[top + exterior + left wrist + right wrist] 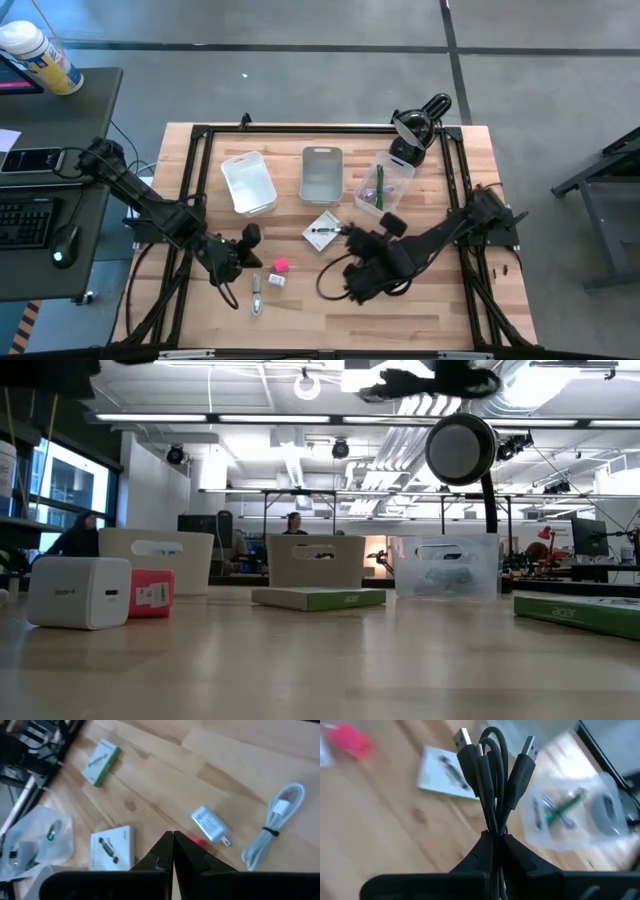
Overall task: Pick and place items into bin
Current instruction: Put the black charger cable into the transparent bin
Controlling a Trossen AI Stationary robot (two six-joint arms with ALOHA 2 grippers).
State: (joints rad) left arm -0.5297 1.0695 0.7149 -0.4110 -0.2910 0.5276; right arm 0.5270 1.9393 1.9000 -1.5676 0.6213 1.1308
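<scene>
Black cable point(492, 780) pinched at fold in right gripper point(494, 837); light, floppy, ends dangling; left gripper point(173, 836) clenched, empty, above pink block point(196, 841).

The left dark six-joint arm reaches from nine o'clock toward the table's centre, its two-finger left gripper point(173, 845) pressed shut and empty. The right dark arm extends from three o'clock, its right gripper point(495, 840) clamped on a looped black cable point(492, 780).
</scene>
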